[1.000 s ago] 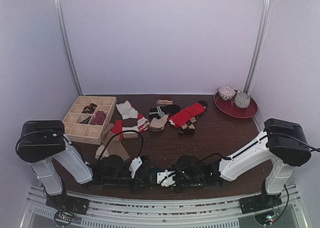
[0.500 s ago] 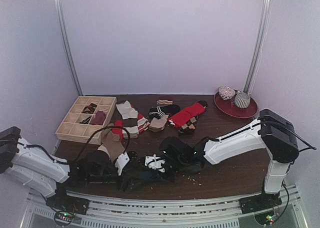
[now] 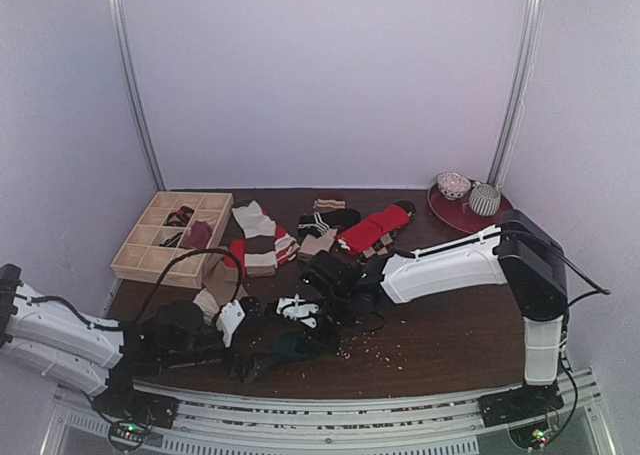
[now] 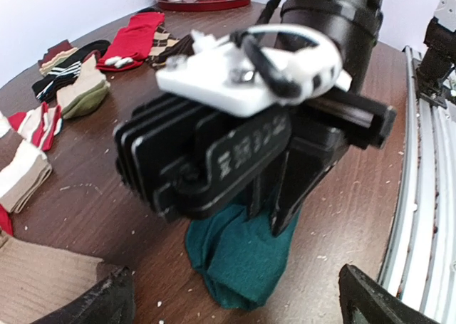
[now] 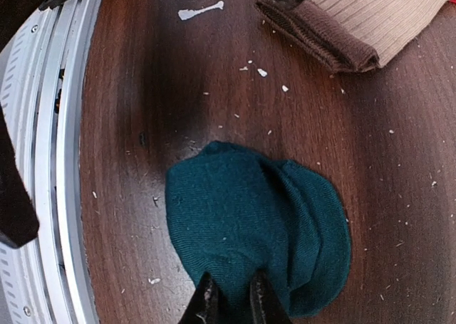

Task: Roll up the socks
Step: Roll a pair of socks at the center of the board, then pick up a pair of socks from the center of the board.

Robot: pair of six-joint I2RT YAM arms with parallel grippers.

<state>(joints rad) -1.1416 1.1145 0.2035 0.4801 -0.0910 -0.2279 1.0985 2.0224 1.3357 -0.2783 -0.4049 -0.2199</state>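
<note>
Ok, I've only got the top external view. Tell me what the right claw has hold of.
Observer: The right wrist view shows the right claw pinched shut on the edge of a bunched teal sock.
Operator: Now report the left claw.
Observer: In the left wrist view, the left claw is open, with its fingers wide apart and nothing in them.
Operator: Check what's beside that sock.
Observer: The right wrist view shows a tan ribbed sock with a brown cuff. It lies apart from the teal one, with bare table between them.
</note>
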